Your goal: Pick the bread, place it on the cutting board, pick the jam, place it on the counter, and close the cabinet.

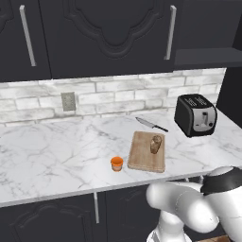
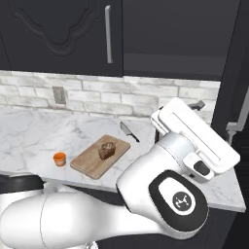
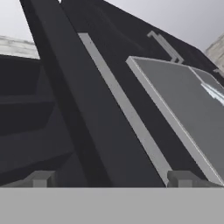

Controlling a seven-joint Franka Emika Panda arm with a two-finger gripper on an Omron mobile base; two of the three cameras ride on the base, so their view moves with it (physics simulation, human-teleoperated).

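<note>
The robot's white arm point(image 2: 160, 194) bulks large at the front of the right base view, its hand raised toward the open side of the dark upper cabinet point(image 1: 113, 33); in the hand view the gripper point(image 3: 111, 178) shows its two small finger tips set wide apart with nothing between them, facing a dark cabinet door point(image 3: 109, 109) that carries a long silver bar handle point(image 3: 127, 109). Beyond the arm, the white marble counter point(image 1: 56, 151) runs above dark base cabinets point(image 1: 52, 222); the small orange jam jar point(image 1: 116, 163) stands on the marble near its front edge, just beside the left edge of the wooden cutting board point(image 1: 144, 158). The brown piece of bread point(image 1: 156, 144) stands upright on the board, toward its far right part; a knife point(image 1: 151, 124) lies on the counter just behind the board; a black toaster point(image 1: 195, 115) sits farther right, near the wall. At the back, a pale brick wall with an outlet point(image 1: 68, 101) rises to the upper cabinet doors, whose open compartment point(image 1: 203, 33) shows a bare dark shelf at the right.
</note>
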